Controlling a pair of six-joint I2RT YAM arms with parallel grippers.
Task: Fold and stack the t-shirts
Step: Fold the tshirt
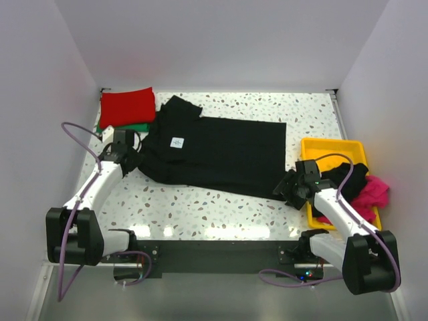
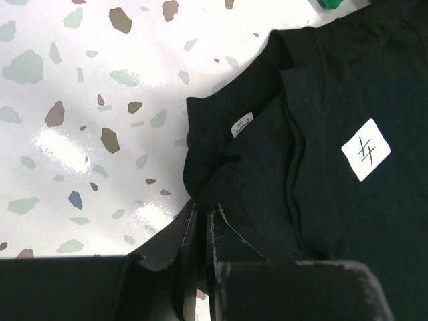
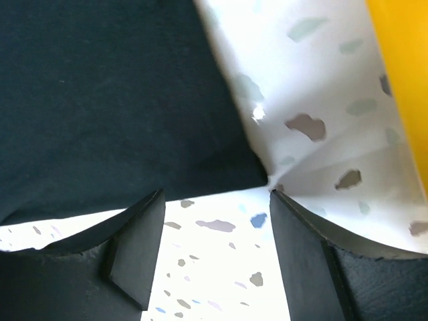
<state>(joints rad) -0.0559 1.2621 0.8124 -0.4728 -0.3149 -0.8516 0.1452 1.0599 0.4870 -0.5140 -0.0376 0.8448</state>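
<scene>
Lying flat across the centre of the top view, the black t-shirt rests on the speckled table, with a square white label near its left end. The left gripper sits at the shirt's left edge; in the left wrist view its fingers stand narrow, pinching a puckered fold of black cloth beside the small neck label. The right gripper sits at the shirt's lower right corner; in the right wrist view its fingers stand wide apart and hold nothing, with the hem corner just beside the right-hand fingertip. A folded red t-shirt lies on a green t-shirt at upper left. At right, the yellow tray holds a pink t-shirt and another black one.
</scene>
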